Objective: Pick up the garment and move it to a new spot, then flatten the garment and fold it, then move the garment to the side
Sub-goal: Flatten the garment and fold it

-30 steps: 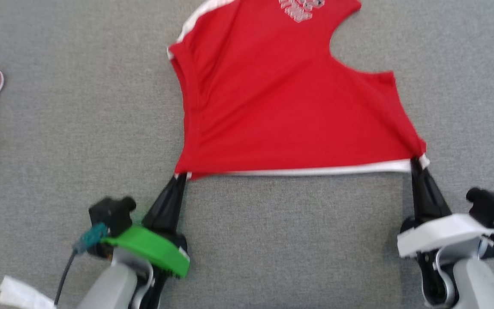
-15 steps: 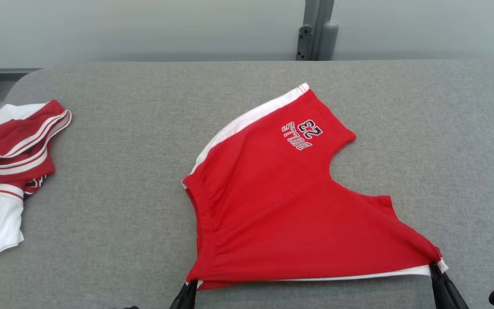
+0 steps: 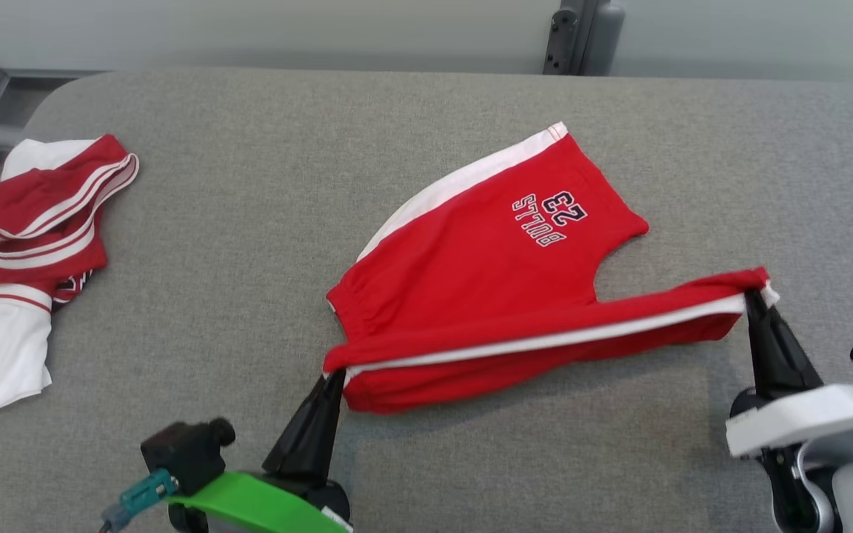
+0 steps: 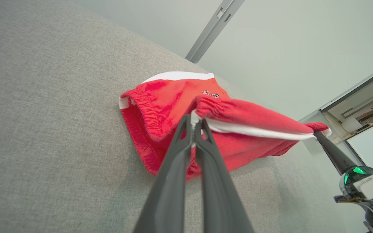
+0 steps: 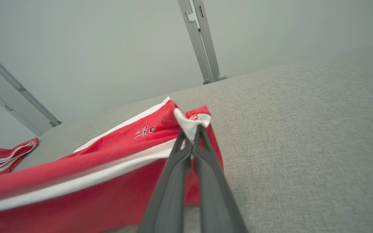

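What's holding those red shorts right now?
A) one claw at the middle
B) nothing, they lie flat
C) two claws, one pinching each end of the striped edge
C: the left gripper and the right gripper are each shut on one end of the raised edge of the red shorts.

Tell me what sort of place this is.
Probably an indoor lab for garment-folding trials: a wide grey fabric-covered table, a bare pale wall with a grey metal post, red white-striped shorts and a second red-and-white garment.
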Controlling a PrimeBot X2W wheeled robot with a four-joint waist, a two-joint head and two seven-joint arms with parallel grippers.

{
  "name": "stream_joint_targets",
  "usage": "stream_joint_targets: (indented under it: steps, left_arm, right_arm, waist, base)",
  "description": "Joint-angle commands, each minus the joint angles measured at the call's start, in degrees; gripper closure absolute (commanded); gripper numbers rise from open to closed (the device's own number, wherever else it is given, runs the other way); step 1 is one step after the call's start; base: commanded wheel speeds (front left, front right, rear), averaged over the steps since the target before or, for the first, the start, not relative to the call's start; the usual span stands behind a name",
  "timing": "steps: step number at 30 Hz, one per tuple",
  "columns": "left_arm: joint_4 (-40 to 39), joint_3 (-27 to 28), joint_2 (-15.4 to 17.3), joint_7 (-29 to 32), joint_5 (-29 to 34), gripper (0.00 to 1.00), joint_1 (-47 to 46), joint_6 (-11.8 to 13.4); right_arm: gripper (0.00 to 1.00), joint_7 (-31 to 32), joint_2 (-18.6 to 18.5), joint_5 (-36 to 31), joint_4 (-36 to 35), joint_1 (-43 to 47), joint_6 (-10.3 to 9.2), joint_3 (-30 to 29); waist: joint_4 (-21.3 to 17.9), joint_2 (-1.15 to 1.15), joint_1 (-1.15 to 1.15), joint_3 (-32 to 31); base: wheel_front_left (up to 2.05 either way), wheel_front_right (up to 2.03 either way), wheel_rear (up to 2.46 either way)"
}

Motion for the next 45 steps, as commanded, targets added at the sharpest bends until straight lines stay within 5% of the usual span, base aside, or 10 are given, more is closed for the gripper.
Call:
stream_joint_targets:
  steps: [1, 13, 28, 30, 31, 32, 33, 34, 45]
  left_arm:
    - [-0.49, 0.38, -0.56, 0.42, -0.79, 1.0, -2.33, -0.17]
    - [7.02, 0.59, -5.34, 4.54, -0.28, 1.0, -17.03, 2.13]
    - [28.21, -1.53, -9.88, 4.71, 1.27, 1.0, -34.62, -0.71]
    - [30.46, -1.71, -10.25, 4.3, 1.36, 1.0, -35.82, -0.75]
    - [31.38, -1.81, -10.47, 4.02, 1.01, 0.96, -36.2, -1.07]
    - [32.2, -2.01, -10.6, 3.94, 0.95, 0.9, -36.46, -1.1]
    - [32.97, -2.22, -10.7, 3.8, 0.94, 0.35, -36.74, -1.13]
    - [33.77, -2.28, -10.82, 3.34, 0.93, 0.0, -36.98, -1.12]
    - [35.92, -3.8, -10.37, -3.81, 3.19, 0.0, -32.12, 0.28]
  right_arm:
    - [1.0, 0.45, -0.89, -0.65, 0.72, -2.74, -0.11, -0.23]
    - [1.0, 4.89, -4.37, -3.99, 12.57, -25.0, -0.1, 2.18]
    - [1.0, 8.16, -6.58, -8.94, 31.94, -44.0, -0.1, 4.55]
    - [0.59, 8.35, -6.44, -9.56, 34.32, -45.38, -0.1, 4.96]
    - [0.18, 8.27, -6.41, -9.96, 35.29, -45.86, -0.1, 5.46]
    - [0.0, 7.76, -6.41, -10.16, 36.0, -46.21, -0.1, 5.64]
    - [0.0, 7.24, -6.4, -10.22, 36.88, -46.53, -0.1, 5.37]
    - [0.0, 6.74, -6.19, -10.21, 37.73, -46.76, -0.1, 5.33]
    - [0.0, 0.61, -9.03, -11.03, 37.43, -41.57, -0.1, 9.37]
  waist:
    - [1.72, 0.0, 0.0, 3.74]
    - [7.46, 0.0, 0.0, 8.71]
    - [11.08, 0.0, 0.0, 14.78]
    - [11.04, 0.0, 0.0, 15.1]
    - [11.02, 0.0, 0.0, 15.19]
    - [11.01, 0.0, 0.0, 15.21]
    - [11.0, 0.0, 0.0, 15.14]
    - [10.98, 0.0, 0.0, 14.98]
    - [9.32, 0.0, 0.0, 9.06]
  base:
    - [0.0, 0.0, 0.0]
    - [0.0, 0.0, 0.0]
    - [0.0, 0.0, 0.0]
    - [0.0, 0.0, 0.0]
    - [0.0, 0.0, 0.0]
    - [0.0, 0.0, 0.0]
    - [0.0, 0.0, 0.0]
    - [0.0, 0.0, 0.0]
    - [0.0, 0.0, 0.0]
